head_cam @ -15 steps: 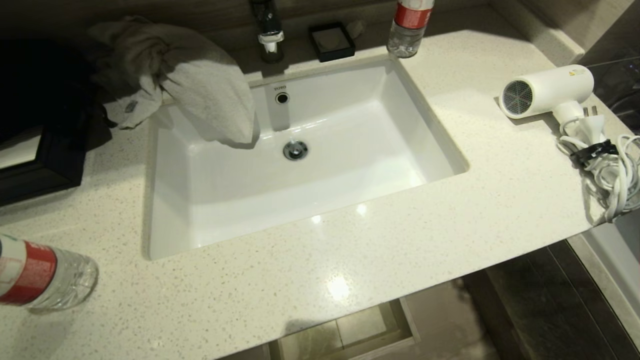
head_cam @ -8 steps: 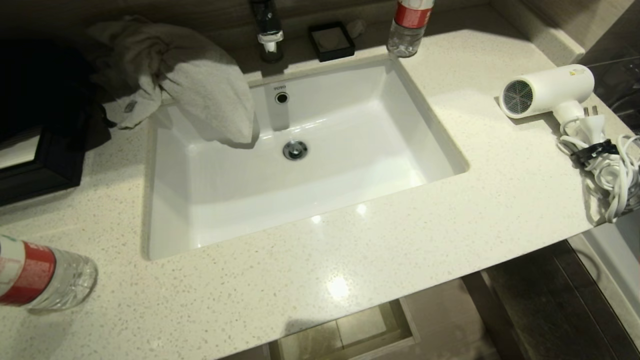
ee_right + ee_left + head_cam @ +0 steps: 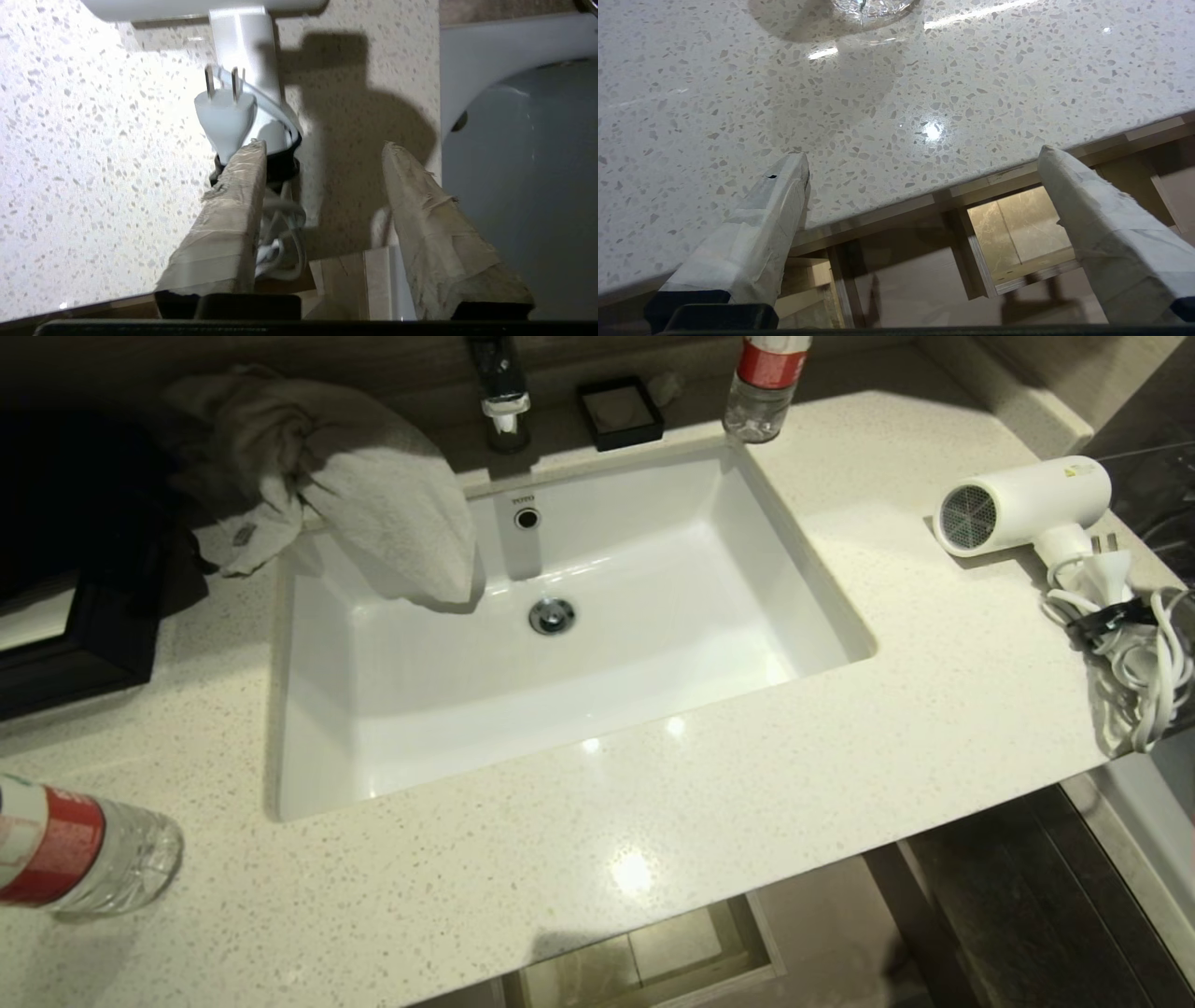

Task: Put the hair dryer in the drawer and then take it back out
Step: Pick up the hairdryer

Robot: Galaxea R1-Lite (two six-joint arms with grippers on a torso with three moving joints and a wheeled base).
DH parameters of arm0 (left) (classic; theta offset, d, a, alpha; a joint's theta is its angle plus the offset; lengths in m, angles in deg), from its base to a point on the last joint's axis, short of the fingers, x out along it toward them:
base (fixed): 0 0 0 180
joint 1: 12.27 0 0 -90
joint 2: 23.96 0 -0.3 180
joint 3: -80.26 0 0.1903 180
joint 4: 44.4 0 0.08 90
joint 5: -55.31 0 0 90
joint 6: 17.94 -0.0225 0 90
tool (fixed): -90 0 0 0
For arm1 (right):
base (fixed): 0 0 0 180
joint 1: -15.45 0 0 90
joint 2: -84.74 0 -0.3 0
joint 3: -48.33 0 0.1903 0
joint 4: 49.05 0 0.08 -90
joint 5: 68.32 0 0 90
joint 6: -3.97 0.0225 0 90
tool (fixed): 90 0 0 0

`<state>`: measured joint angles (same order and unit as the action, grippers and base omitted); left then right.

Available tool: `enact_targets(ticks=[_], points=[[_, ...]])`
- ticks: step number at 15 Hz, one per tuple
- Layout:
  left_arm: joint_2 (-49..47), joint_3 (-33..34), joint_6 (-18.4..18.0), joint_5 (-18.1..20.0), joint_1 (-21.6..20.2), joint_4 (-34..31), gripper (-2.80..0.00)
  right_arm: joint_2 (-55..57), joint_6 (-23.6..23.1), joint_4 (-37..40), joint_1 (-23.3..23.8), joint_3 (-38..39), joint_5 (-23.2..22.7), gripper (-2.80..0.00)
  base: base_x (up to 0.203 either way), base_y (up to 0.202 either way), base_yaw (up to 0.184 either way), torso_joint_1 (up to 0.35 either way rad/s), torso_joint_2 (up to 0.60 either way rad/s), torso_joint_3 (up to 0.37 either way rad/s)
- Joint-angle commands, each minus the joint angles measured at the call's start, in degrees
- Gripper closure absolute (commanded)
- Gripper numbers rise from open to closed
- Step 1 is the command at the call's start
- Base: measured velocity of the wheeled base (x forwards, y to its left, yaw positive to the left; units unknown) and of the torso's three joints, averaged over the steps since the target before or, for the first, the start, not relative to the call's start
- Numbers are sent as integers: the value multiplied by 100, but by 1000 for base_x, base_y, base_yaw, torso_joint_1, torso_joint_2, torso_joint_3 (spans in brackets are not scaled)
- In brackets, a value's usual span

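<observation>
Hair dryer [image 3: 1022, 504] lies on counter [image 3: 653, 840], not yet grasped

The white hair dryer [image 3: 1022, 506] lies on its side right of the sink [image 3: 803, 560] (cord strapped); the drawer [image 3: 653, 957] stands open below.

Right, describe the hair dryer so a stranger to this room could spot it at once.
Start at the white sink sunk into the speckled countertop and go to the counter's far right end. The hair dryer lies there on its side, round grey grille facing the sink. It is the only white appliance, trailing a bundled white cord with a black strap.
</observation>
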<state>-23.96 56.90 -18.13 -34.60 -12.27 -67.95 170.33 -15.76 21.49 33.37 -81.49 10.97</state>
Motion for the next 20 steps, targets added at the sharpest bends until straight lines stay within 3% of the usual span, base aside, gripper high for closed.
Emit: enact_targets(ticks=[1,2,4,8,20], points=[[0,0,1,-1,0,1,-280,423,-31,-50,-42,-218,-116,-280,0,0,0,0,0,0],[0,0,1,-1,0,9,-280,423,-32,-42,-42,-216,-132,-280,0,0,0,0,0,0],[0,0,1,-1,0,1,-280,408,-25,18,-42,-192,-826,-280,0,0,0,0,0,0],[0,0,1,-1,0,1,-280,379,-65,19,-42,-291,-1555,-280,0,0,0,0,0,0],[0,0,1,-1,0,1,-280,599,-251,91,-42,-259,-1628,-280,0,0,0,0,0,0]])
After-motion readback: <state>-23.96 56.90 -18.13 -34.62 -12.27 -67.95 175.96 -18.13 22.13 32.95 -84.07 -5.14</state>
